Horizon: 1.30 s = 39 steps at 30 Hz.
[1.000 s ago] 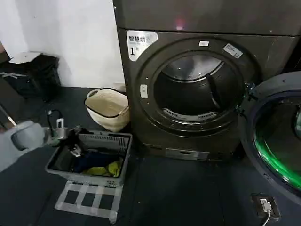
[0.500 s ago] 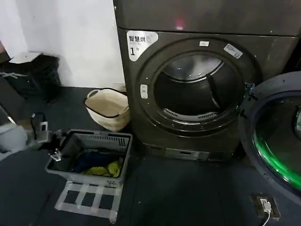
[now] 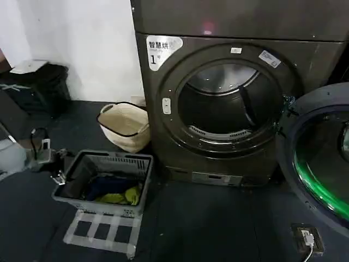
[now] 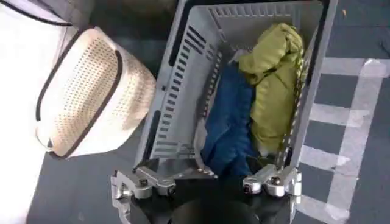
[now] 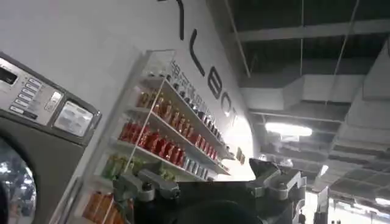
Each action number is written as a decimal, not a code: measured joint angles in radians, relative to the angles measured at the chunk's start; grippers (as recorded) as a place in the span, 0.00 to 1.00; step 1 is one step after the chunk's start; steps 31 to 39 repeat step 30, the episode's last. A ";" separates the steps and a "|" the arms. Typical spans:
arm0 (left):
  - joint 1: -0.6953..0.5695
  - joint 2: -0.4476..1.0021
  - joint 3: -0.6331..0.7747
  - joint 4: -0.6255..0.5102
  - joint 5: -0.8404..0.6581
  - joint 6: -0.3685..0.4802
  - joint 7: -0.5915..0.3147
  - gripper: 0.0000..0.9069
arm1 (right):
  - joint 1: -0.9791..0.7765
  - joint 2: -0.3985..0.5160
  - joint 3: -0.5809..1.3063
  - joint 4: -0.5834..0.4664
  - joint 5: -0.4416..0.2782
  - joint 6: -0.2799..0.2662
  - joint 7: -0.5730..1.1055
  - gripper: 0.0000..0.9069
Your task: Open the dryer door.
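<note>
Currently our left gripper (image 4: 210, 182) sits low at the far left of the head view, above the near end of the grey slatted laundry basket (image 3: 137, 161). Its fingers (image 4: 271, 181) are spread wide apart, holding nothing and touching nothing. In the left wrist view we look straight down between them onto a blue garment (image 4: 226, 122) and a yellow-green garment (image 4: 274, 79) lying in that basket. A cream woven basket (image 4: 85, 91) with a dark rim stands just beside it on the dark floor.

Our right gripper (image 5: 210, 185) points up toward ceiling ducts and a shelf of bottles (image 5: 158, 140); fingers apart, empty. Large dark letters on the wall there, partly cut off, not readable in full. A machine's control panel (image 5: 36, 100) is at the edge of that view.

The dryer (image 3: 158, 109) faces us, drum mouth fully exposed. White sticker (image 3: 162, 50) at upper left of its front: Chinese characters and a "1". Two small labels near the top of the front are too small to read.

The dryer door (image 3: 322, 158) is swung wide open to the right on its right-side hinge. The green-rimmed inner face is turned toward us, and the disc stands upright, partly cut off by the edge of the head view.

A wall-plug plate (image 3: 308, 239) with a cable lies on the floor at lower right.
</note>
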<state>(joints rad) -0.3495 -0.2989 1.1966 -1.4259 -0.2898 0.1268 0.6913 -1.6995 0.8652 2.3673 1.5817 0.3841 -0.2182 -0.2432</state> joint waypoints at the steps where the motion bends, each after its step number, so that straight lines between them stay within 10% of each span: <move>1: -0.001 -0.002 0.000 0.003 -0.002 0.000 0.000 1.00 | -0.001 0.001 0.002 0.000 0.000 0.000 0.000 1.00; 39: -0.024 -0.004 0.003 -0.005 0.001 -0.013 0.023 1.00 | -0.003 0.007 0.008 0.008 -0.004 -0.004 -0.004 1.00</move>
